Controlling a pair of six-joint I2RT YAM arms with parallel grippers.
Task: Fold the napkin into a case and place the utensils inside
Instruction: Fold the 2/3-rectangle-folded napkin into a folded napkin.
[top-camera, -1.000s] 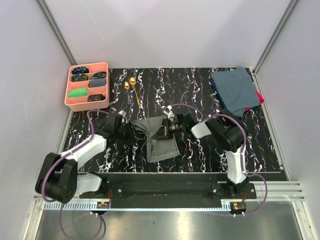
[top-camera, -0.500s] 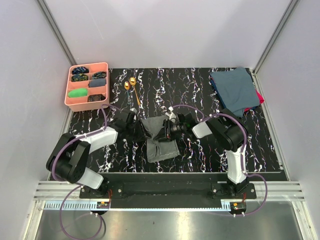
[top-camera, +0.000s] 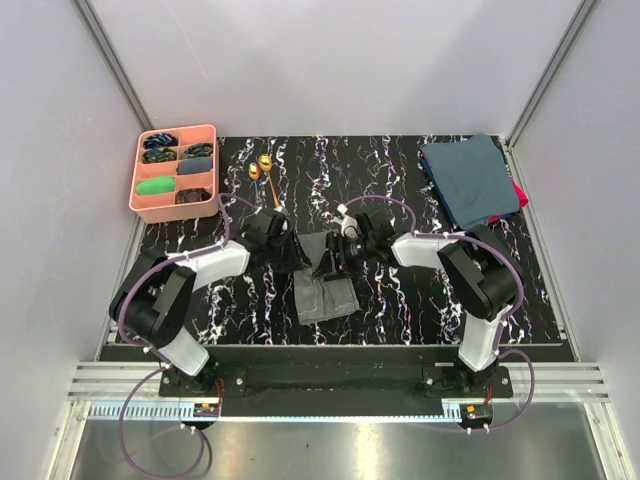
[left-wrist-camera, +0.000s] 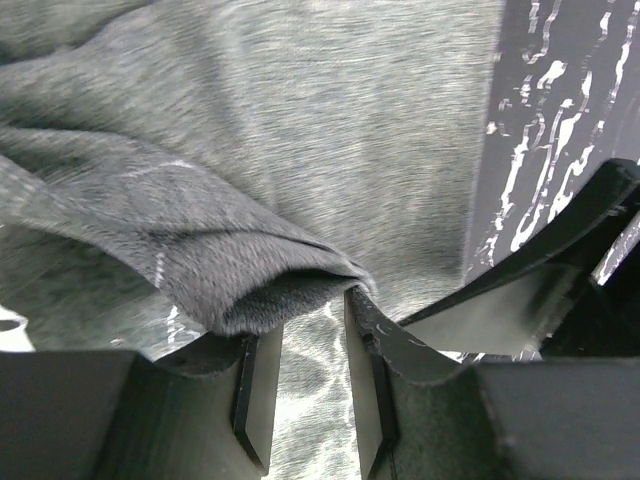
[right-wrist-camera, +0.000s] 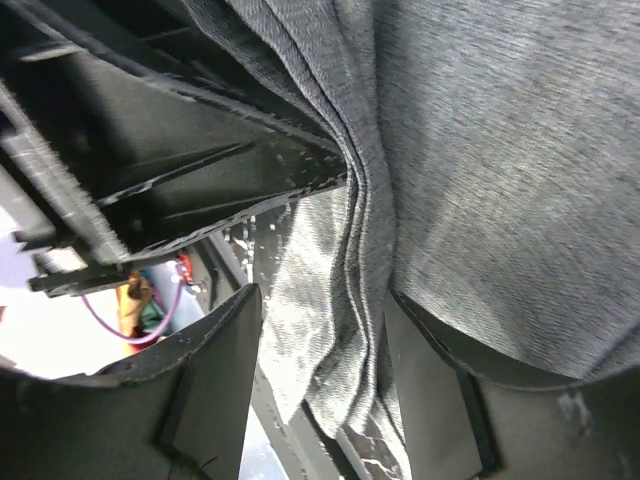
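Note:
The grey napkin (top-camera: 325, 290) lies folded into a narrow strip mid-table, its upper end bunched between both grippers. My left gripper (top-camera: 297, 252) meets it from the left. In the left wrist view the jaws (left-wrist-camera: 310, 320) stand apart, and a thick fold of napkin (left-wrist-camera: 300, 120) rests over their tips. My right gripper (top-camera: 335, 258) comes in from the right. Its jaws (right-wrist-camera: 322, 300) are wide, with loose napkin layers (right-wrist-camera: 500, 150) hanging between them, unpinched. Two gold utensils (top-camera: 262, 170) lie on the table behind the left gripper.
A pink compartment tray (top-camera: 206, 170) with small items sits at the back left. A stack of blue-teal cloths (top-camera: 470, 182) lies at the back right. Grey walls close in three sides of the black marbled table (top-camera: 400, 300).
My right gripper has opened and let go of the napkin's edge. My left gripper has moved slightly toward the back and closer to the right one. The left arm has reached further right.

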